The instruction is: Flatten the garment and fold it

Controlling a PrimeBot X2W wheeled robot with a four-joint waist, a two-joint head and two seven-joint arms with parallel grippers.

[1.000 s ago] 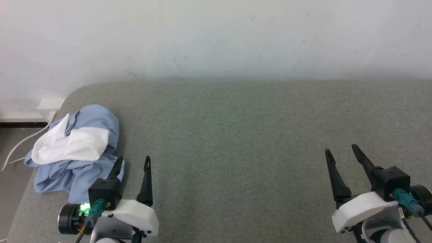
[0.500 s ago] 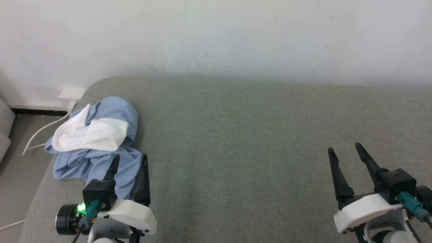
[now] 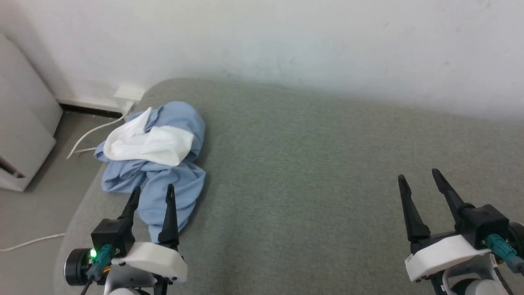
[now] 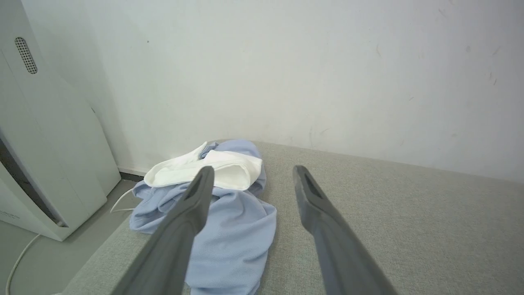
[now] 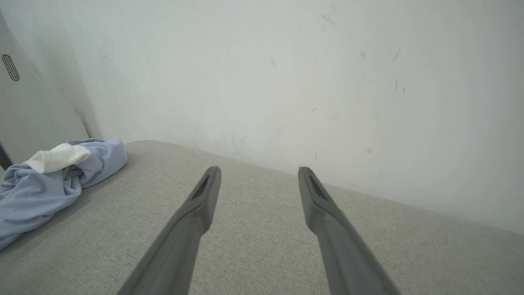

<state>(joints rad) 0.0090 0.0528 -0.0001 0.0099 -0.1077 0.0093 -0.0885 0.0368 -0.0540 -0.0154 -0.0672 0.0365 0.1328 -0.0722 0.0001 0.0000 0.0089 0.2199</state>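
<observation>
Now my open, empty left pincer (image 3: 153, 188) should pinch the shirt (image 3: 180, 119) edge just ahead; right pincer (image 3: 418, 174), equally open, idles.

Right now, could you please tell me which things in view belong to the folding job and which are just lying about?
Job: crumpled blue shirt, grey padded surface under it, left gripper, right gripper, both open.
Lying about: white cable on the floor, white appliance, white wall box.

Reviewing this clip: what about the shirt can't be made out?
Head view: buttons, logo and sleeves of the garment hidden in its own crumpled folds.
Right wrist view: its lower end cut off by the left edge.
Head view: whether the left gripper touches it is unclear.
</observation>
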